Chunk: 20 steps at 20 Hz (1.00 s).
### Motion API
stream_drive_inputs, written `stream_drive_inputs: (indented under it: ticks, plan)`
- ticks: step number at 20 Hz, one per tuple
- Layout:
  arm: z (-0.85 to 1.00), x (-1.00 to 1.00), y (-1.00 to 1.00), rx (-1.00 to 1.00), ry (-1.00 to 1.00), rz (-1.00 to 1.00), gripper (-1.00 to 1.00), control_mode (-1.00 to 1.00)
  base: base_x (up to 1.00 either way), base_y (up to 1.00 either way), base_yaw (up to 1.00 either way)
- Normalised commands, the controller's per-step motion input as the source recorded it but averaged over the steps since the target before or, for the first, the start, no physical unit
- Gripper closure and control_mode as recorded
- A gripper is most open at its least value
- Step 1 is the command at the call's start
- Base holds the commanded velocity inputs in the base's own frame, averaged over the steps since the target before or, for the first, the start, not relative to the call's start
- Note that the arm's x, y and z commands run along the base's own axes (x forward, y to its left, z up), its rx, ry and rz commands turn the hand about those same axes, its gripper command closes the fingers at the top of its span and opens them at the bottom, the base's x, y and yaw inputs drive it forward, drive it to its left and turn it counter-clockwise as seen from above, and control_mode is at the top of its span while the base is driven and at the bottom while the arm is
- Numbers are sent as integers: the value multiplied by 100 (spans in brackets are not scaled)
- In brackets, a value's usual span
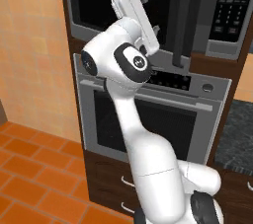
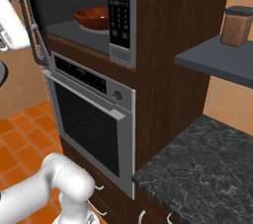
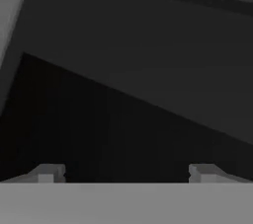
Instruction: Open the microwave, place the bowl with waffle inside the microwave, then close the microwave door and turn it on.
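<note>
Bowl (image 2: 94, 18) sits inside microwave (image 2: 84, 16) cavity on turntable; keypad panel (image 2: 120, 13) just right; microwave door (image 1: 123, 1) still well open; pincer (image 3: 123, 173) empty, fingers spread wide against dark door window; oven (image 2: 94, 124) below.

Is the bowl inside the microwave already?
Yes. The bowl sits in the microwave cavity, left of the keypad.
</note>
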Motion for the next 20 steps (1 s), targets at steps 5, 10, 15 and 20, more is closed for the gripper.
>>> stream_drive_inputs:
  ticks: [5, 10, 15, 20]
  plan:
    - [-1, 78, -55, 13, 20, 6, -100, -100, 0, 0, 0]
    - [-10, 64, -71, 14, 7, 13, -100, -100, 0, 0, 0]
    - [-23, 58, -66, 12, 2, 13, -100, -100, 0, 0, 0]
    - [-28, 44, -80, 13, 1, 10, -100, -100, 0, 0, 0]
